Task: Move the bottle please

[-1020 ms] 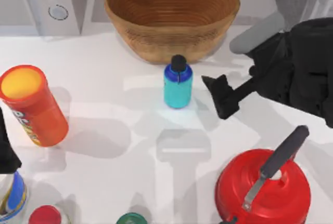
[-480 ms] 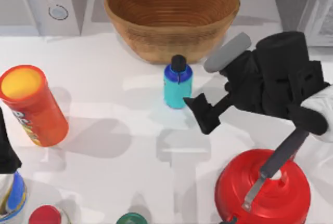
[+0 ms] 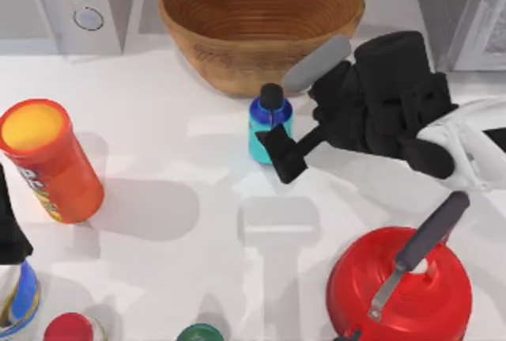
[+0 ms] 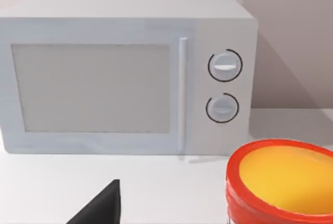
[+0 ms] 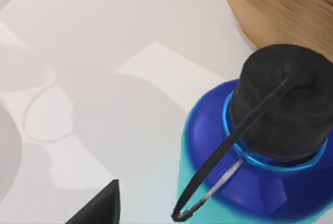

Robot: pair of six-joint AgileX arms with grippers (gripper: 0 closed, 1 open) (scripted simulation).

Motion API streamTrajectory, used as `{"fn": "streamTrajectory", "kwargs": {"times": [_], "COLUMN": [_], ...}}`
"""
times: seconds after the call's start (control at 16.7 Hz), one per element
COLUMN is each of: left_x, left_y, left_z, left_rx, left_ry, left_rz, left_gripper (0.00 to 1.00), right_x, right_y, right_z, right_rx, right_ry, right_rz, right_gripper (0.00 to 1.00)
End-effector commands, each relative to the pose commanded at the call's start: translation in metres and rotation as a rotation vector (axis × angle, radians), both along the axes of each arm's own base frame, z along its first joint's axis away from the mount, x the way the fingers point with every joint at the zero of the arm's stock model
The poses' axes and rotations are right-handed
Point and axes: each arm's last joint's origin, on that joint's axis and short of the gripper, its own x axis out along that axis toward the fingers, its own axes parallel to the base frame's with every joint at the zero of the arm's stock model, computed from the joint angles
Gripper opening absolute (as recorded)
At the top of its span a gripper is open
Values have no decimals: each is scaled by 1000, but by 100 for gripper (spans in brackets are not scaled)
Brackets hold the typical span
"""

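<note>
Just in front of the brown woven wooden bowl (image 3: pixel 261 20), the small teal cylindrical bottle with a dark blue shoulder and black round cap (image 3: pixel 269 128) stands upright on the white counter (image 3: pixel 182 198), long axis vertical. My right end effector (image 3: pixel 278 147) sits against its right side, one dark finger (image 3: pixel 281 153) crossing the lower body; whether it is open or gripping, I cannot tell. The right arm is far nearer; the left end effector (image 3: pixel 8 230) idles at the counter's left edge. The right wrist view adds the cap's thin tether strap (image 5: pixel 231 156).
</note>
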Motion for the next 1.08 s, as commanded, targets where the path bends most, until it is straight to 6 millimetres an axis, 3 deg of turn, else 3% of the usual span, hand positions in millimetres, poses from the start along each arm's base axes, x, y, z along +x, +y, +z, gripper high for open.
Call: {"fn": "streamTrajectory", "kwargs": {"times": [0.24, 0.42, 0.72, 1.08], "left_x": [0, 0, 0, 0], "left_y": [0, 0, 0, 0], "left_z": [0, 0, 0, 0], "left_rx": [0, 0, 0, 0], "left_ry": [0, 0, 0, 0], "left_rz": [0, 0, 0, 0], "left_gripper": [100, 100, 100, 100], "right_x": [21, 28, 29, 29], "right_y": [25, 32, 33, 33], "right_z": [-23, -43, -47, -47], "right_rx": [2, 0, -2, -2], "right_ry": [-3, -2, -1, -1], "right_rz": [0, -1, -1, -1], "right_gripper": [100, 100, 100, 55]}}
